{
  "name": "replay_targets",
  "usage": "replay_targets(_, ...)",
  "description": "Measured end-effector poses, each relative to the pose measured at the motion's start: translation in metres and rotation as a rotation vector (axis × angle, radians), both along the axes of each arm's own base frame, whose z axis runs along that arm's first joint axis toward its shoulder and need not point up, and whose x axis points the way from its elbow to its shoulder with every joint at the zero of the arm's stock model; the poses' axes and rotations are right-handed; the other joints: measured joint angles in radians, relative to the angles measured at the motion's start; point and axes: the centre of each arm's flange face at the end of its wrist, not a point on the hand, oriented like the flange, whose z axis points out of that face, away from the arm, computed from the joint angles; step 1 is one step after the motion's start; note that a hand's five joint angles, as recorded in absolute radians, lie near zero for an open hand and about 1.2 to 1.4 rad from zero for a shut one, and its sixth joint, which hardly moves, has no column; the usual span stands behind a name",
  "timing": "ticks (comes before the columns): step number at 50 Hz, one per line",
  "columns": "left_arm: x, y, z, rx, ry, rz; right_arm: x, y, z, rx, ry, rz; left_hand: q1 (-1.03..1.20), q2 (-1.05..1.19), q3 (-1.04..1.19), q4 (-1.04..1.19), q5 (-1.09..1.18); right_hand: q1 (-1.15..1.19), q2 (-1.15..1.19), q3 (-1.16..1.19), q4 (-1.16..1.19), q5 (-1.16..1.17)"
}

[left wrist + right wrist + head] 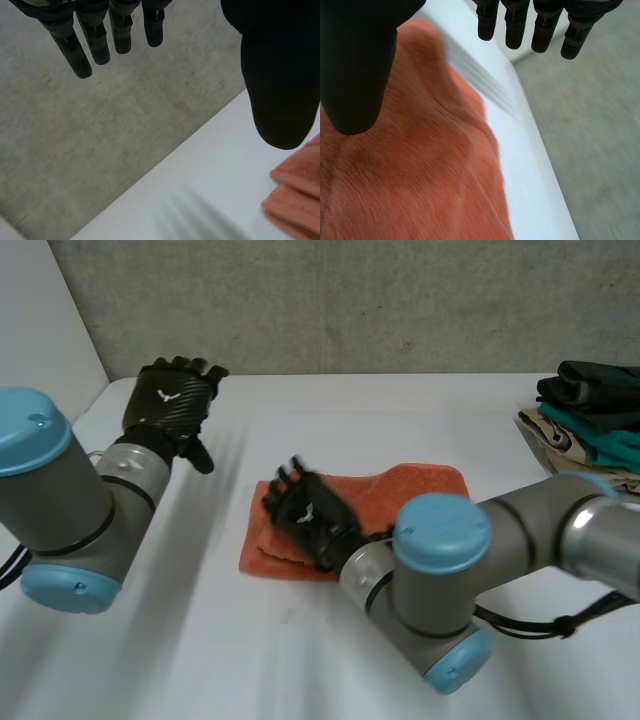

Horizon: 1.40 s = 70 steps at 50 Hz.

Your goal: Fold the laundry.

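An orange towel (415,490) lies folded in the middle of the white table (180,640). My right hand (310,512) hovers over the towel's left part with its fingers straight and nothing held. In the right wrist view the thumb (355,65) and fingers (545,25) stand apart above the orange towel (410,170). My left hand (170,400) is raised at the table's far left, open and empty, well clear of the cloth. In the left wrist view the towel's folded edge (295,195) shows beyond the thumb (280,75).
A stack of folded clothes (590,410), dark and teal on top, sits at the table's right edge. A grey wall (350,300) runs behind the table's far edge.
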Motion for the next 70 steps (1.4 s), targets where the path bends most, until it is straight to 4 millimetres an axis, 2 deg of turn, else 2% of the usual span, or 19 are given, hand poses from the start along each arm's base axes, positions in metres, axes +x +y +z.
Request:
replay_targets(4, -0.016, 0.005, 0.001, -0.011, 0.005, -0.043, -0.027, -0.019, 0.023, 0.081, -0.093, -0.134, 0.000, 0.000, 0.000, 0.000, 0.000, 0.000, 0.000, 0.000, 0.000, 0.000)
replay_targets(7, -0.033, 0.012, -0.004, -0.008, 0.003, -0.091, -0.061, -0.035, 0.031, 0.194, -0.155, -0.258, 0.000, 0.000, 0.000, 0.000, 0.000, 0.000, 0.000, 0.000, 0.000, 0.000)
replay_targets(10, -0.049, 0.019, -0.012, 0.004, -0.004, -0.133, -0.084, -0.043, 0.026, 0.281, -0.166, -0.341, 0.000, 0.000, 0.000, 0.000, 0.000, 0.000, 0.000, 0.000, 0.000, 0.000)
replay_targets(15, -0.080, 0.029, -0.046, 0.059, -0.040, -0.209, -0.127, -0.052, 0.003, 0.418, -0.126, -0.490, 0.000, 0.000, 0.000, 0.000, 0.000, 0.000, 0.001, 0.000, 0.000, 0.000)
replay_targets(18, -0.088, 0.030, -0.063, 0.085, -0.061, -0.223, -0.139, -0.055, -0.005, 0.437, -0.107, -0.525, 0.000, 0.000, 0.000, 0.000, 0.000, 0.068, 0.080, 0.081, 0.078, 0.078)
replay_targets(24, -0.092, 0.024, -0.097, 0.136, -0.148, -0.170, -0.154, -0.059, -0.017, 0.365, -0.067, -0.551, 0.067, 0.037, 0.031, 0.047, 0.028, 0.740, 0.797, 0.789, 0.783, 0.769)
replay_targets(27, -0.084, 0.021, -0.105, 0.162, -0.208, -0.088, -0.153, -0.061, -0.016, 0.287, -0.041, -0.541, 0.078, 0.052, 0.045, 0.062, 0.043, 0.859, 0.955, 0.967, 0.965, 0.938)
replay_targets(31, -0.069, 0.025, -0.103, 0.201, -0.273, 0.009, -0.152, -0.067, -0.010, 0.165, 0.025, -0.541, 0.090, 0.064, 0.058, 0.077, 0.057, 0.859, 0.955, 0.977, 0.981, 0.946)
replay_targets(36, -0.055, 0.039, -0.084, 0.225, -0.301, 0.046, -0.141, -0.077, 0.009, -0.022, 0.120, -0.531, 0.090, 0.064, 0.059, 0.079, 0.058, 0.870, 0.955, 0.978, 0.981, 0.952)
replay_targets(39, -0.049, 0.047, -0.069, 0.218, -0.291, 0.044, -0.120, -0.075, 0.024, -0.127, 0.140, -0.473, 0.090, 0.064, 0.059, 0.079, 0.058, 0.871, 0.955, 0.980, 0.982, 0.952)
replay_targets(41, -0.044, 0.052, -0.053, 0.199, -0.272, 0.041, -0.091, -0.064, 0.039, -0.209, 0.122, -0.377, 0.090, 0.064, 0.059, 0.079, 0.058, 0.871, 0.955, 0.980, 0.982, 0.957)
replay_targets(45, -0.035, 0.054, -0.032, 0.166, -0.238, 0.055, -0.051, -0.038, 0.048, -0.277, 0.074, -0.195, 0.086, 0.061, 0.056, 0.072, 0.050, 0.871, 0.955, 0.980, 0.982, 0.959)
replay_targets(46, -0.031, 0.052, -0.026, 0.157, -0.228, 0.067, -0.036, -0.024, 0.046, -0.287, 0.058, -0.103, 0.086, 0.058, 0.053, 0.067, 0.045, 0.871, 0.955, 0.980, 0.982, 0.960)
replay_targets(50, -0.015, 0.044, -0.012, 0.136, -0.198, 0.114, -0.007, 0.010, 0.031, -0.273, 0.039, 0.109, 0.061, 0.040, 0.037, 0.044, 0.017, 0.863, 0.928, 0.948, 0.948, 0.934)
replay_targets(53, -0.002, 0.034, -0.004, 0.125, -0.158, 0.158, 0.006, 0.030, 0.011, -0.227, 0.051, 0.218, 0.046, 0.022, 0.019, 0.023, 0.003, 0.470, 0.487, 0.510, 0.509, 0.492)
replay_targets(56, 0.004, 0.027, 0.000, 0.117, -0.108, 0.182, 0.011, 0.034, 0.001, -0.189, 0.059, 0.214, 0.046, 0.022, 0.019, 0.023, 0.003, 0.065, 0.081, 0.103, 0.100, 0.084)
replay_targets(60, 0.004, 0.021, 0.004, 0.108, -0.042, 0.162, 0.010, 0.023, 0.005, -0.123, 0.018, 0.091, 0.046, 0.018, 0.019, 0.018, 0.003, -0.002, -0.001, -0.002, -0.001, 0.000)
replay_targets(65, -0.012, 0.021, 0.009, 0.091, 0.037, 0.038, -0.005, -0.002, 0.038, 0.058, -0.187, -0.093, 0.046, 0.012, 0.007, 0.015, 0.003, -0.002, -0.001, -0.002, -0.001, 0.000)
replay_targets(70, -0.038, 0.026, 0.010, 0.101, 0.106, -0.135, -0.032, -0.025, 0.076, 0.343, -0.421, -0.211, 0.046, 0.012, 0.007, 0.015, 0.003, -0.002, -0.001, -0.002, -0.001, 0.000)
